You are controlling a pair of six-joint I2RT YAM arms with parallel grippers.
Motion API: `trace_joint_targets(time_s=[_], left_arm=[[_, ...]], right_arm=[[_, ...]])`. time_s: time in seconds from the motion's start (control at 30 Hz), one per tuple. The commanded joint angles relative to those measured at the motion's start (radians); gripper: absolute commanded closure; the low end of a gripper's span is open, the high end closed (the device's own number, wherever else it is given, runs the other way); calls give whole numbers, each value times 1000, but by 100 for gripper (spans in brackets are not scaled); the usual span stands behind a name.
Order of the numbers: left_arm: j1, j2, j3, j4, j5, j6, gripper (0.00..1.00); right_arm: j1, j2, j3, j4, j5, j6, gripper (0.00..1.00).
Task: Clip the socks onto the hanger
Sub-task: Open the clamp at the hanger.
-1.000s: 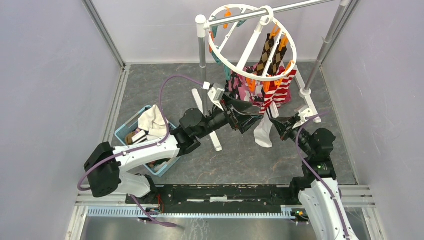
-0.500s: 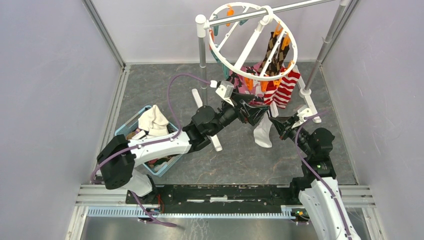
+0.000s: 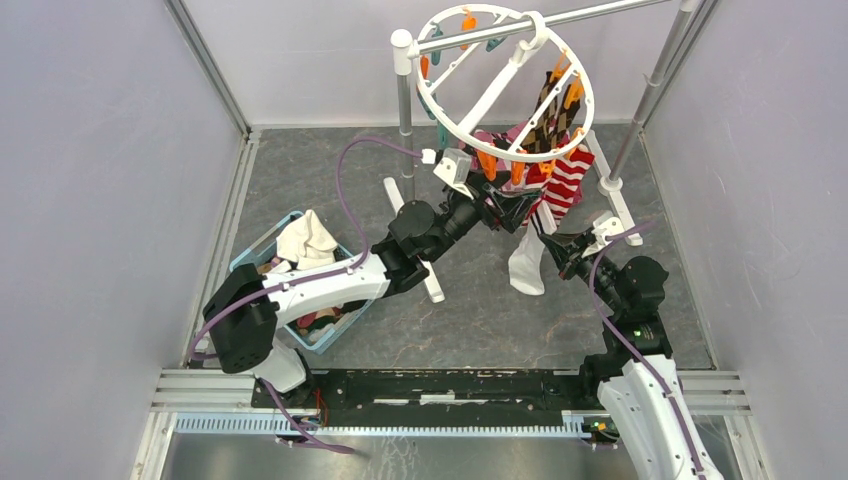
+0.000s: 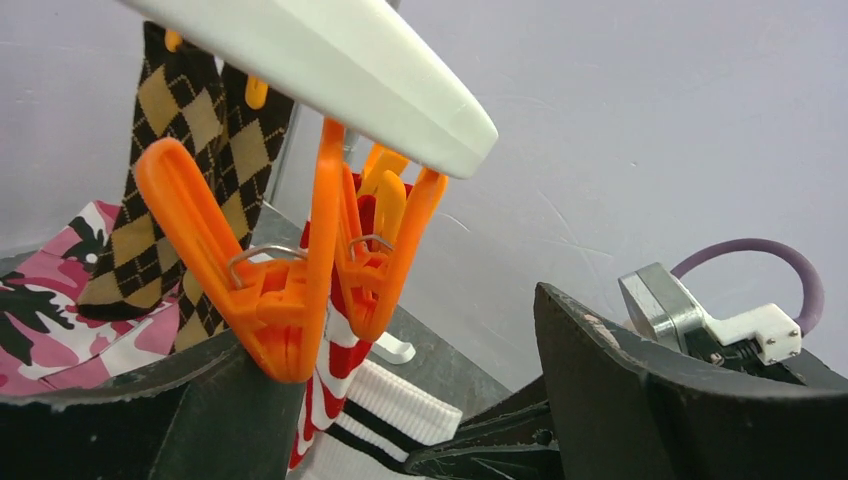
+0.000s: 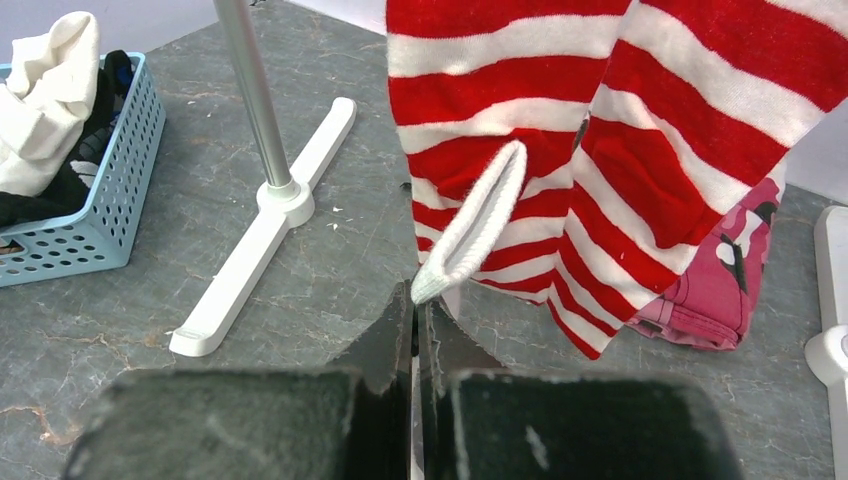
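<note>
The hanger (image 3: 578, 92) hangs from the rail, and its white rim (image 4: 330, 60) crosses the top of the left wrist view. Brown argyle socks (image 4: 180, 130) and red-and-white striped socks (image 5: 600, 150) hang clipped to it. My left gripper (image 3: 507, 198) is raised under the rim with its jaws wide open. An orange clothespin (image 4: 275, 300) hangs between them, close against the left finger (image 4: 110, 420). A second orange clothespin (image 4: 385, 265) grips a striped sock. My right gripper (image 5: 415, 300) is shut on the edge of a white sock (image 5: 470, 230) with black cuff stripes (image 4: 390, 410).
A pink camouflage cloth (image 4: 40, 310) hangs behind the argyle socks. A blue basket (image 3: 262, 252) with a white cloth (image 3: 305, 240) stands at the left. The rack's pole (image 3: 404, 110) and its white foot (image 5: 260, 240) stand near my left arm.
My left arm has reached farther up and right, under the hanger's rim. The hanger has swung slightly. The right arm has stayed still with the white sock.
</note>
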Motion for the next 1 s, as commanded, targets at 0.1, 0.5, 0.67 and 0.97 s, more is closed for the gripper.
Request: trace_joint_targets(time_s=[0.1, 0.5, 0.67, 0.97], left_arm=[[14, -5, 61, 18, -45, 61, 17], [97, -6, 122, -100, 48, 8, 26], [109, -5, 139, -118, 95, 16, 29], [111, 13, 154, -99, 129, 18, 29]], right_arm=[[9, -6, -1, 21, 26, -18, 100], [10, -6, 4, 15, 31, -23, 100], [12, -4, 4, 18, 30, -23, 100], [12, -6, 5, 16, 31, -23, 100]])
